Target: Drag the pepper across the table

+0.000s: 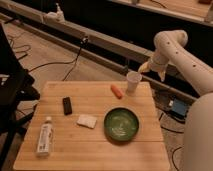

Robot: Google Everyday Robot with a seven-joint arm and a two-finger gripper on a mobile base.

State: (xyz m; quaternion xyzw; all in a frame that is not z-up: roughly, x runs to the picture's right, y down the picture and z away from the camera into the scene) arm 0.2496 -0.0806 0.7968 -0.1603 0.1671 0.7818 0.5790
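The pepper (116, 90) is a small orange-red tapered vegetable lying near the far edge of the light-wood table (90, 150), just left of a white paper cup (133, 80). My white arm comes in from the right and bends above the table's far right corner. My gripper (151, 70) hangs at the end of it, just behind and to the right of the cup, above table level. It is apart from the pepper and holds nothing that I can see.
A green plate (121, 124) sits right of the table's centre. A white sponge (87, 120), a small black object (67, 105) and a lying plastic bottle (45, 137) are on the left half. Cables run over the floor behind; a black frame stands left.
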